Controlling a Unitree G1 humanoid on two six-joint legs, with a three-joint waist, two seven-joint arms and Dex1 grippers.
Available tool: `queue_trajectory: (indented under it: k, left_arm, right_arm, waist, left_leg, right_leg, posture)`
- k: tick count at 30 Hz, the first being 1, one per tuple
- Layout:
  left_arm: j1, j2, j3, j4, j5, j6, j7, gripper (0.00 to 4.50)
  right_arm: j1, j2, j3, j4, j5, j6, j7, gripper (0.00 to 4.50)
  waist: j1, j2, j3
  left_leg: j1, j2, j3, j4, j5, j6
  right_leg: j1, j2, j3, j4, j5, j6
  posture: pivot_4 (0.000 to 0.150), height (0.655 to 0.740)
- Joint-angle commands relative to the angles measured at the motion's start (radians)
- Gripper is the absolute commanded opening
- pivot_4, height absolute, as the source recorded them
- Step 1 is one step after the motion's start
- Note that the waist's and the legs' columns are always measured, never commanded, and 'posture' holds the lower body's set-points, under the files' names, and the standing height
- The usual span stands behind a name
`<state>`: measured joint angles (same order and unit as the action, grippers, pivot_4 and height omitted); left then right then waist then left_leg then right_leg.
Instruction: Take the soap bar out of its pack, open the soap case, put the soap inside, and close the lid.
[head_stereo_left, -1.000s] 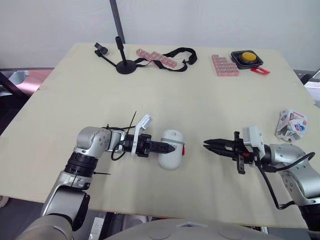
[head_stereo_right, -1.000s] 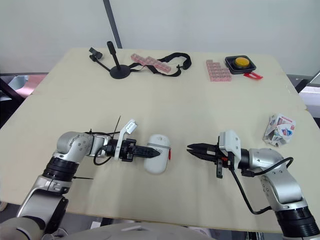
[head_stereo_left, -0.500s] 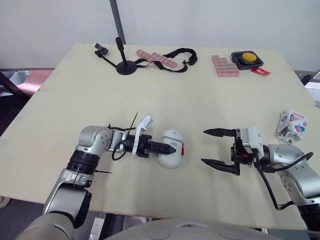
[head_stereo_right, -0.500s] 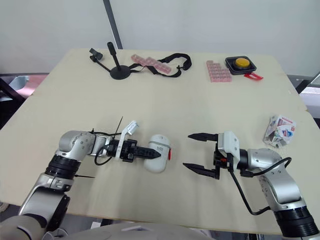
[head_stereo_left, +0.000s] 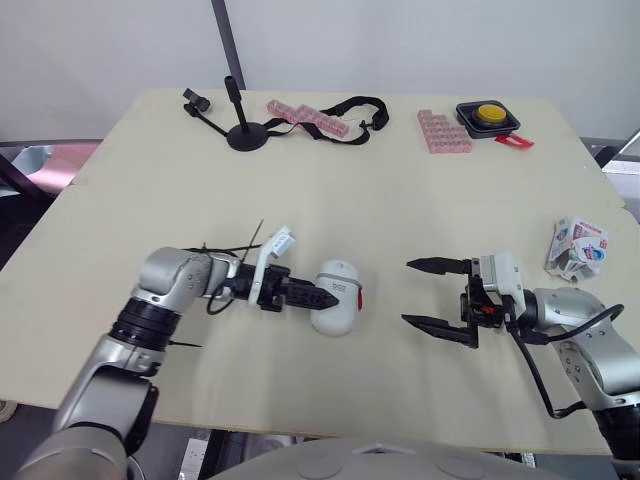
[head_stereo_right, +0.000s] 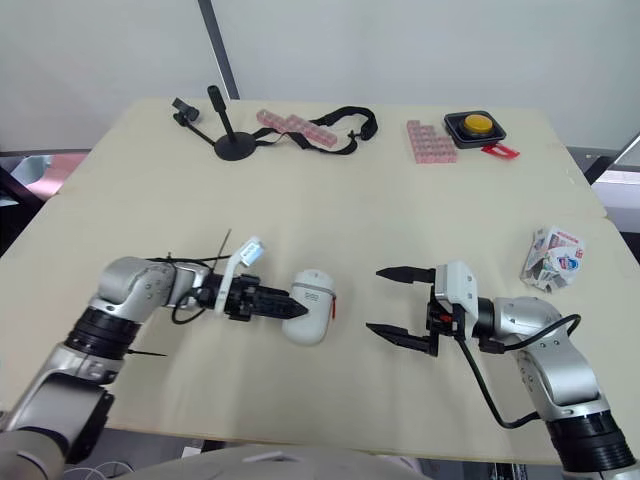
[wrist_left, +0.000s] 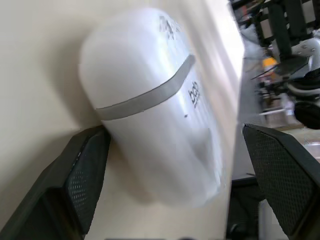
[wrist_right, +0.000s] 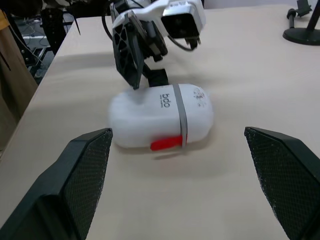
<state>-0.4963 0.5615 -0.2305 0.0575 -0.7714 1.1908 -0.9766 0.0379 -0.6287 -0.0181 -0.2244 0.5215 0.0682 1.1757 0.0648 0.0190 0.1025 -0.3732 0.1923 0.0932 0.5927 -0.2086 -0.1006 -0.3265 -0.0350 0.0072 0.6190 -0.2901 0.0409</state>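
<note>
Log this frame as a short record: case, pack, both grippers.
soap case: white, lid shut, red latch toward the right gripper, lying on the table
soap pack: crumpled, near the table's right edge, apart from both grippers
left gripper: open, fingers at the case
right gripper: open, facing the case, not touching it

The white soap case (wrist_right: 160, 117) lies at nine o'clock from the right gripper (wrist_right: 177, 131), whose fingers are spread wide; the left gripper (wrist_right: 145, 80) touches the case's far side.

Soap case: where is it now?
In the left eye view, the soap case lies between the two grippers, touching the left gripper, apart from the open right gripper.
</note>
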Motion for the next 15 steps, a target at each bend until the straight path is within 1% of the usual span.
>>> queue_trajectory:
  k: [1, 2, 6, 8, 10, 11, 15]
  left_arm:
    - [0.024, 0.078, 0.017, -0.002, 0.091, -0.123, -0.033, 4.48]
    - [0.026, 0.088, 0.019, -0.003, 0.099, -0.148, -0.044, 4.48]
    - [0.073, 0.112, 0.062, -0.023, 0.212, -0.45, -0.069, 4.48]
    - [0.128, 0.101, 0.08, -0.014, 0.31, -0.668, -0.034, 4.48]
    - [0.172, 0.084, 0.104, -0.001, 0.366, -0.818, -0.016, 4.48]
    - [0.194, 0.077, 0.114, -0.002, 0.386, -0.87, -0.004, 4.48]
    - [0.305, 0.016, 0.192, -0.039, 0.446, -1.019, 0.135, 4.48]
  right_arm:
    - [0.005, -0.009, -0.058, 0.012, 0.017, -0.015, -0.008, 4.5]
    - [0.008, -0.009, -0.062, 0.017, 0.017, -0.015, -0.008, 4.5]
    - [0.047, 0.006, -0.083, 0.056, -0.006, -0.052, -0.022, 4.5]
    - [0.076, 0.027, -0.095, 0.072, -0.023, -0.094, -0.046, 4.5]
    - [0.1, 0.046, -0.105, 0.079, -0.032, -0.118, -0.069, 4.5]
    - [0.113, 0.058, -0.112, 0.082, -0.035, -0.129, -0.083, 4.5]
    - [0.177, 0.111, -0.166, 0.128, -0.05, -0.206, -0.155, 4.5]
  waist:
    - [0.002, 0.0, 0.001]
    - [0.003, 0.001, 0.001]
    - [0.011, 0.001, 0.002]
    - [0.015, 0.0, 0.003]
    - [0.018, 0.0, 0.003]
    - [0.02, 0.0, 0.004]
    - [0.017, -0.001, 0.004]
  left_leg:
    - [0.0, 0.0, 0.0, -0.001, 0.0, 0.0]
    - [-0.001, 0.0, 0.0, -0.001, 0.0, 0.0]
    - [-0.002, 0.0, -0.001, -0.001, 0.0, 0.0]
    - [-0.003, 0.0, -0.002, -0.001, -0.001, 0.0]
    - [-0.005, 0.0, -0.003, -0.001, -0.001, 0.0]
    - [-0.006, 0.0, -0.003, 0.0, -0.002, 0.001]
    - [-0.007, 0.0, -0.004, 0.001, -0.003, 0.001]
  right_leg:
    - [0.0, 0.0, -0.001, -0.001, 0.0, 0.0]
    - [0.0, 0.0, -0.001, -0.002, 0.0, 0.0]
    - [-0.001, 0.0, -0.003, -0.005, 0.0, 0.0]
    - [-0.002, 0.001, -0.005, -0.006, 0.0, 0.0]
    - [-0.002, 0.003, -0.007, -0.006, 0.0, 0.0]
    - [-0.002, 0.003, -0.009, -0.007, 0.0, 0.001]
    - [-0.002, 0.0, -0.013, -0.006, 0.0, 0.001]
  posture:
    - [0.15, 0.7395]
    - [0.15, 0.7395]
    - [0.15, 0.7395]
    - [0.15, 0.7395]
    - [0.15, 0.7395]
    - [0.15, 0.7395]
    - [0.15, 0.7395]
